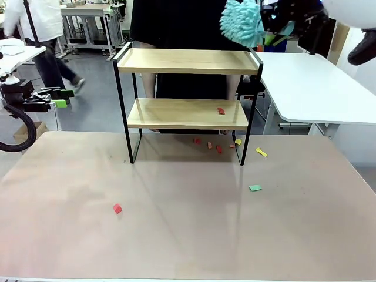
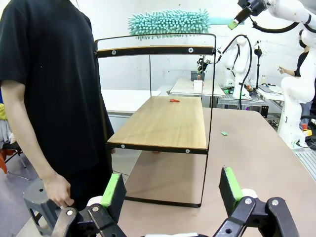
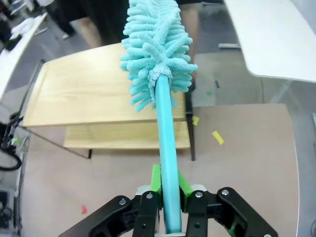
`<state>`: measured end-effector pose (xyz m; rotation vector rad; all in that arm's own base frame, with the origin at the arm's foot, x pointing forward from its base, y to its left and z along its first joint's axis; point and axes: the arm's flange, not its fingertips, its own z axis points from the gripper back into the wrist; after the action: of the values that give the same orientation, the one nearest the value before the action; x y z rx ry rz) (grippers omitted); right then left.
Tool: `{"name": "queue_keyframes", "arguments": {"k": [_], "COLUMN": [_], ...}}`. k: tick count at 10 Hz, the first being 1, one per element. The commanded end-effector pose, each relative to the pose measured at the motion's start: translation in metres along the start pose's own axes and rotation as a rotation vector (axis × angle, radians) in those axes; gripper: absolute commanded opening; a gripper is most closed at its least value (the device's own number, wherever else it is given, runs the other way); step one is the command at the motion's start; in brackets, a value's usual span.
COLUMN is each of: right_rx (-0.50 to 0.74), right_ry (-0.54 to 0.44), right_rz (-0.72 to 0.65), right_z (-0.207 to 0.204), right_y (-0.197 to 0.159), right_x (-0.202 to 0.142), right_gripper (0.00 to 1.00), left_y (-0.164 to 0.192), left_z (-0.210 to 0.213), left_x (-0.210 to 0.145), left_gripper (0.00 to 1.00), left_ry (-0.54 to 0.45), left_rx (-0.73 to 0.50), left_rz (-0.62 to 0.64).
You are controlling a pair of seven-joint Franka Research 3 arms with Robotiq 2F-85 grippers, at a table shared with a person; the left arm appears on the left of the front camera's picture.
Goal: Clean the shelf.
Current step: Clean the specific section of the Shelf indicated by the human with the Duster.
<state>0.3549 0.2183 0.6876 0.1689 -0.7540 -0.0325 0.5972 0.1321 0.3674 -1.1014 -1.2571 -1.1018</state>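
The shelf [image 1: 187, 61] stands at the table's back edge, two light wooden boards in a black frame. A red scrap [image 1: 221, 110] lies on its lower board [image 1: 176, 113]. My right gripper [image 1: 273, 32] hovers above the shelf's right end, shut on the handle of a teal fluffy duster [image 1: 242, 22]. In the right wrist view the gripper [image 3: 168, 190] clamps the handle and the duster head [image 3: 155, 49] hangs over the top board [image 3: 89, 89]. My left gripper [image 1: 59, 97] waits open at the far left, off the table. In its own view the left gripper [image 2: 172, 187] faces the shelf's end [image 2: 163, 123], nothing between its pads.
Paper scraps lie on the table: red ones [image 1: 210, 145] under the shelf, yellow [image 1: 261, 152], green [image 1: 255, 188], red [image 1: 117, 208] at front left. A person in black [image 1: 176, 23] stands right behind the shelf, hand [image 2: 57, 190] hanging by a stool. A white table [image 1: 317, 82] sits back right.
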Motion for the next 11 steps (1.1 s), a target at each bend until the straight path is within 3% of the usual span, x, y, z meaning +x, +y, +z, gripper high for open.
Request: {"name": "queue_keyframes", "arguments": {"k": [1, 7, 11], "right_rx": [0.155, 0.458, 0.548], "right_ry": [0.034, 0.140, 0.263], "right_rz": [0.106, 0.419, 0.786], "right_z": [0.011, 0.043, 0.037], "right_y": [-0.012, -0.017, -0.023], "right_x": [-0.002, -0.035, -0.095], "right_gripper": [0.12, 0.12, 0.12], "left_y": [-0.002, -0.002, -0.002], "left_z": [0.000, 0.000, 0.000], "left_x": [0.002, 0.002, 0.002], "left_gripper": [1.00, 1.00, 1.00], "left_ry": [0.001, 0.001, 0.001], "left_rx": [-0.002, -0.002, -0.002], "left_rz": [-0.010, -0.010, -0.010]}}
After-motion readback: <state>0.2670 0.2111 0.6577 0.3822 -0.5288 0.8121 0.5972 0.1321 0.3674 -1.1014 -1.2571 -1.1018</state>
